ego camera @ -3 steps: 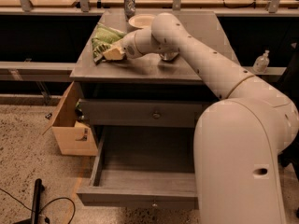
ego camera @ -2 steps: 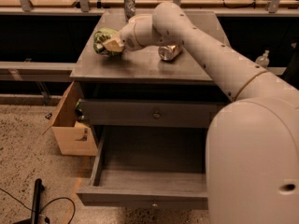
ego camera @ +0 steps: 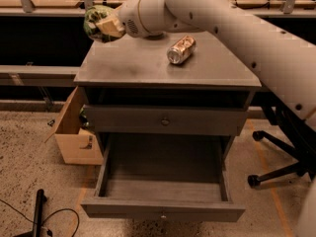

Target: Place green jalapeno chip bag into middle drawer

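My gripper [ego camera: 104, 26] is shut on the green jalapeno chip bag [ego camera: 93, 21], a crumpled green foil bag. It holds the bag in the air above the back left corner of the grey cabinet top [ego camera: 128, 65]. The white arm reaches in from the upper right. The middle drawer [ego camera: 163, 186] is the lower grey drawer. It is pulled wide open below the cabinet and its inside looks empty. Its small round knob [ego camera: 163, 215] shows on the front edge.
A silver drink can [ego camera: 180, 49] lies on its side on the cabinet top. The upper grey drawer [ego camera: 165, 120] is shut. An open cardboard box [ego camera: 74, 132] stands left of the cabinet. A black chair base [ego camera: 276, 167] is at the right. A cable [ego camera: 39, 216] lies on the floor.
The gripper has lifted the green bag off the cabinet top and carried it up and to the left. The view has not shifted.
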Controlling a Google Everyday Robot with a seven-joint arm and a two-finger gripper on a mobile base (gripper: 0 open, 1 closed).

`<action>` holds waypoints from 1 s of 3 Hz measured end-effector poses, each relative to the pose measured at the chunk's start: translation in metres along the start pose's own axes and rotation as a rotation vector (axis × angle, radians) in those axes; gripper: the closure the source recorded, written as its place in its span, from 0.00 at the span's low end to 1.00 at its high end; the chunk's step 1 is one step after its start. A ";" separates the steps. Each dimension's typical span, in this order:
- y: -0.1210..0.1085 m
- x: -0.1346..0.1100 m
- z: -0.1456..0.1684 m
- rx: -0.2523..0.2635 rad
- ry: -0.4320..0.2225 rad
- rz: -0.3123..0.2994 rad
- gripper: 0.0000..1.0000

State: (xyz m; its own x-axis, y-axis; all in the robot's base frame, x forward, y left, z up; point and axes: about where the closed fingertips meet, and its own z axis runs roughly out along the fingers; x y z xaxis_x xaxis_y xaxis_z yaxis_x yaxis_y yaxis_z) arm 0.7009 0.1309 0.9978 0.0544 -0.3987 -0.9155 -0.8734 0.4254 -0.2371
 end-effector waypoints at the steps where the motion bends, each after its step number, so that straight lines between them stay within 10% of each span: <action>1: 0.052 0.014 -0.019 -0.043 -0.041 0.075 1.00; 3: 0.186 0.048 -0.055 -0.149 -0.091 0.297 1.00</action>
State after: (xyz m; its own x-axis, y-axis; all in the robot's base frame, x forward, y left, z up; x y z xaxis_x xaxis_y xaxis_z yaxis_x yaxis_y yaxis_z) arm 0.5148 0.1462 0.9277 -0.1758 -0.1977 -0.9644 -0.9182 0.3862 0.0882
